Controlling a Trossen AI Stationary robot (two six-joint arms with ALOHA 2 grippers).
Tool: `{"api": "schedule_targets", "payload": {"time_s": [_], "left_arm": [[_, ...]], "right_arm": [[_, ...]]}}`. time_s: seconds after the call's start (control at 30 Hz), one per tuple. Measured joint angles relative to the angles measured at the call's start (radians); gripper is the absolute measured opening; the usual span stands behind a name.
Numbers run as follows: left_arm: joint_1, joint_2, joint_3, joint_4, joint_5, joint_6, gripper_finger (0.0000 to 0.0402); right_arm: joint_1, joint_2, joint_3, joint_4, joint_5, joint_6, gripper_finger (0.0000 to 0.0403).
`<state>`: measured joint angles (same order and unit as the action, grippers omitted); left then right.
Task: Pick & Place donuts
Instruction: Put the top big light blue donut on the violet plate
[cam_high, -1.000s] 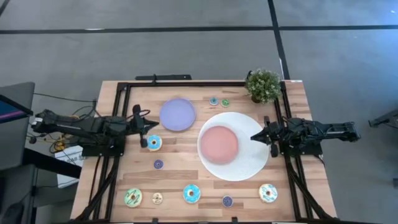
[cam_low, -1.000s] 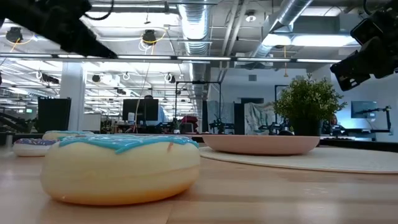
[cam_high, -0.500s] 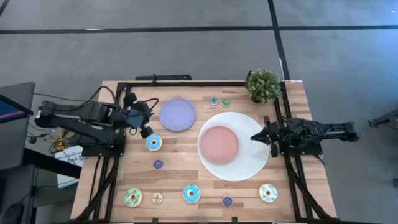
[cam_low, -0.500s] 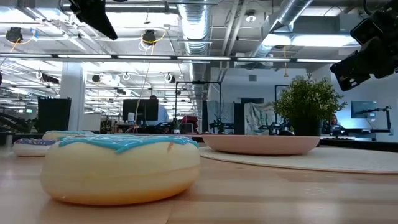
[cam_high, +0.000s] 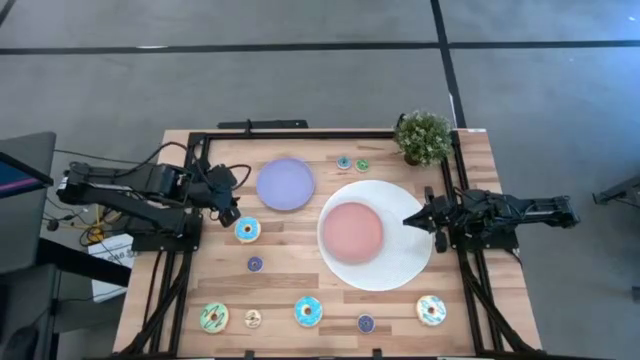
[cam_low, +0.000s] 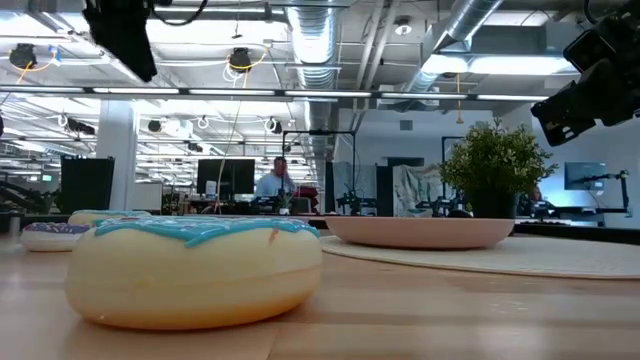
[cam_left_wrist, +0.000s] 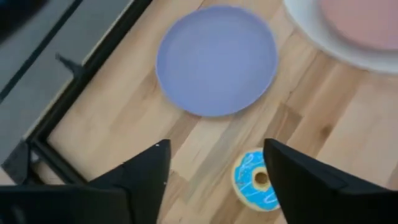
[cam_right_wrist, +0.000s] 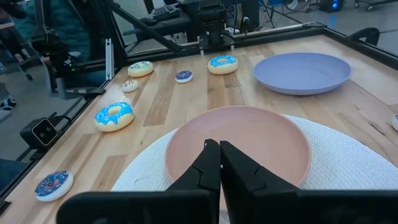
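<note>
Fingers of your left gripper (cam_left_wrist: 214, 171) are spread and empty, not yet lowered to the blue-iced donut (cam_high: 247, 230), which lies on the desk (cam_high: 290, 270) beside the lilac plate (cam_high: 285, 184). Nothing is gripped; right gripper (cam_right_wrist: 219, 163) waits, fingers pressed together.

Bright, even overhead lighting, barely any shadows on the pale wooden counter (cam_high: 300, 275). Left wrist view's kinda soft and blurry; ceiling strip lights (cam_low: 480, 62) glare.
</note>
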<state>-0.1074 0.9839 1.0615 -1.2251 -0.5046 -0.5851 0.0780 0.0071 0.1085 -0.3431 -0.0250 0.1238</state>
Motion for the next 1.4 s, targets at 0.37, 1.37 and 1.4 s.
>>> {"api": "schedule_targets", "payload": {"time_s": [0.37,1.37,1.4], "left_arm": [[0.0,0.068,-0.247,0.178,0.016,-0.02,0.029],[0.088,0.474,-0.314,0.375,0.238,0.103,0.0291],[0.088,0.474,-0.314,0.376,0.238,0.103,0.0291]], "right_arm": [[0.0,0.0,0.0,0.0,0.0,0.0,0.0],[0.0,0.0,0.0,0.0,0.0,0.0,0.0],[0.0,0.0,0.0,0.0,0.0,0.0,0.0]]}}
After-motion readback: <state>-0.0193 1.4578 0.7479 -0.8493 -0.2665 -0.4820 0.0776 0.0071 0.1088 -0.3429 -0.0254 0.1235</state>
